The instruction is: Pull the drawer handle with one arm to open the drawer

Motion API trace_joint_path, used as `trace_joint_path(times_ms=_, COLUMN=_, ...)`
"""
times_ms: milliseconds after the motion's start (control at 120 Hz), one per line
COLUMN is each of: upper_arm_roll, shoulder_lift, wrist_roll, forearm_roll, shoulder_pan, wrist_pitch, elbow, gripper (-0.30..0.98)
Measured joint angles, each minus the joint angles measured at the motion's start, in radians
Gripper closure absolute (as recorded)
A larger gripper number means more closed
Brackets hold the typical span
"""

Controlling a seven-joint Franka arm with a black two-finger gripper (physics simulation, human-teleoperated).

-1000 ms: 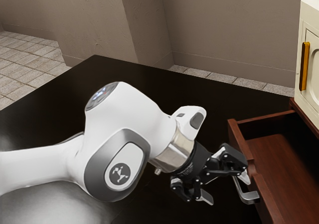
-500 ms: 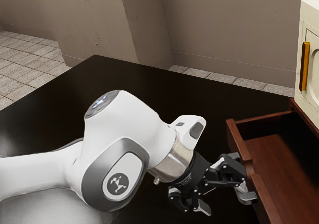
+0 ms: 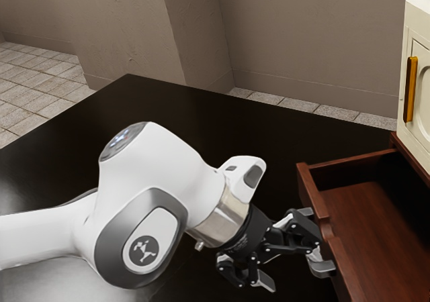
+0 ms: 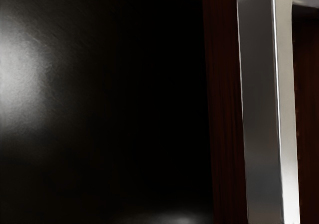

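Observation:
My gripper (image 3: 293, 270) stands open in the exterior view, its two fingers well apart. One finger is at the drawer's metal handle (image 3: 323, 269), hooked close to the drawer front; the other hangs free, away from the handle. The brown wooden drawer (image 3: 368, 229) is pulled out, its interior showing. In the wrist view the silver handle (image 4: 261, 109) runs as a long bar beside the dark red-brown drawer wood (image 4: 225, 114). Part of the handle is hidden behind the finger in the exterior view.
A black table top (image 3: 168, 107) spreads beneath the arm. Above the drawer, at the exterior view's right, stands a cream cabinet-like object (image 3: 418, 30) with an amber handle (image 3: 410, 89). Walls rise beyond the table.
My hand first lowered toward the handle, then moved toward the exterior view's left. The drawer and its handle shifted that way too, so the drawer is farther out.

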State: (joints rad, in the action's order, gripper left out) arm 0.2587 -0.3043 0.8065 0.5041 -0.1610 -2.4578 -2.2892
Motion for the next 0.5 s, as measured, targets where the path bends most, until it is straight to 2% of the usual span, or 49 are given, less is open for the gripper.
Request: trace_joint_path(times_ms=500, upper_arm_roll=-0.004, shoulder_lift=-0.064, wrist_roll=-0.005, forearm_roll=0.018, shoulder_pan=0.009, wrist_pitch=0.008, elbow=-0.050, gripper=0.00)
